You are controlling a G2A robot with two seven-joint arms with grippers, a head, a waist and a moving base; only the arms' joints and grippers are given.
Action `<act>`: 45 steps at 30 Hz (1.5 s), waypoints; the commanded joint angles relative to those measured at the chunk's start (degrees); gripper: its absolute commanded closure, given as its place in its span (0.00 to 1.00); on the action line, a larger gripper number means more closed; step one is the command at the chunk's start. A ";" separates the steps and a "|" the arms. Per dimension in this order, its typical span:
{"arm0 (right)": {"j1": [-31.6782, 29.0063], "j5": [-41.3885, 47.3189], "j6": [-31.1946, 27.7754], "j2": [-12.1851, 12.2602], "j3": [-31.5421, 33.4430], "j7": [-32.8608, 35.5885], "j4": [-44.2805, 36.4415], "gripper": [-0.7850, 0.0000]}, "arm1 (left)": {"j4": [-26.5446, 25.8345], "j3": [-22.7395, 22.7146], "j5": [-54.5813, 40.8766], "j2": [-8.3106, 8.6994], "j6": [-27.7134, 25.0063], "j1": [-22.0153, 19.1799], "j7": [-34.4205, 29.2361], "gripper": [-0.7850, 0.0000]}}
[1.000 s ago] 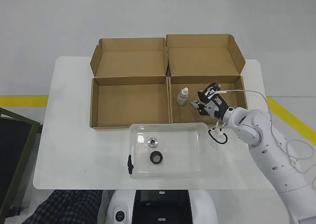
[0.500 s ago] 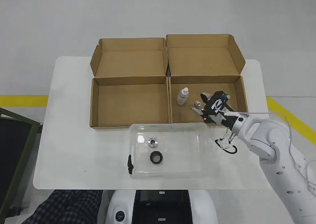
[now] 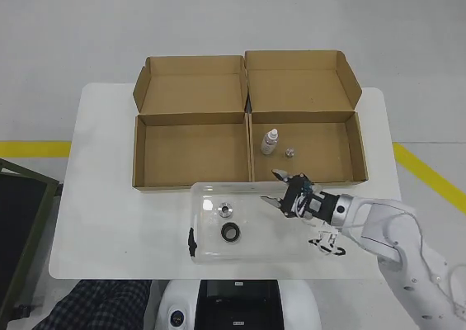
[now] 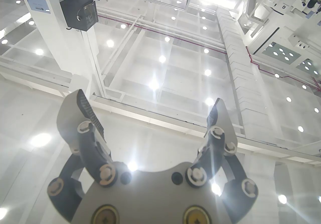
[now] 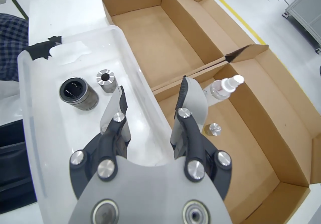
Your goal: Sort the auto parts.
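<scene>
Auto parts, a dark bearing [image 5: 78, 94] and a slotted cylinder [image 5: 105, 81], are being kept in the clear bin [image 3: 241, 185] on the table's near side, awaiting sorting. The right gripper [image 5: 153, 87] is being held over the bin's far-right rim, fingers spread and empty, likely for a pick. The left gripper [image 4: 148, 104], fingers also spread, is being pointed ceilingward, parked aside.

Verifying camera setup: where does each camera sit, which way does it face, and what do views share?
Top view: above the arms, looking down at table, clear bin, cardboard boxes; right gripper shows.
Left wrist view: on that wrist, facing ceiling lights; left gripper, fingers open.
Right wrist view: on that wrist, facing bin and boxes past open fingers.
Shared: top and right wrist both show bin, spray bottle.
</scene>
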 commanded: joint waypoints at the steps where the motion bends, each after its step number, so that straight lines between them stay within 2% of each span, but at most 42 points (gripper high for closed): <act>1: 0.04 -0.71 -1.19 -0.05 -1.28 0.29 -0.27 0.52 | 0.00 0.00 0.00 0.00 0.00 0.00 0.00 0.00; 6: 0.83 -3.40 -3.50 -0.33 -5.25 0.82 -0.72 0.51 | 0.00 0.00 0.00 0.00 0.00 0.00 0.00 0.00; 17: 3.82 -7.66 -4.73 -1.25 -12.31 2.48 2.33 0.50 | 0.00 0.00 0.00 0.00 0.00 0.00 0.00 0.00; 30: 6.92 -10.93 -8.53 -2.07 -18.24 4.92 4.18 0.43 | 0.00 0.00 0.00 0.00 0.00 0.00 0.00 0.00; 45: 12.31 -8.65 -8.61 -3.82 -23.28 6.55 9.93 0.44 | 0.00 0.00 0.00 0.00 0.00 0.00 0.00 0.00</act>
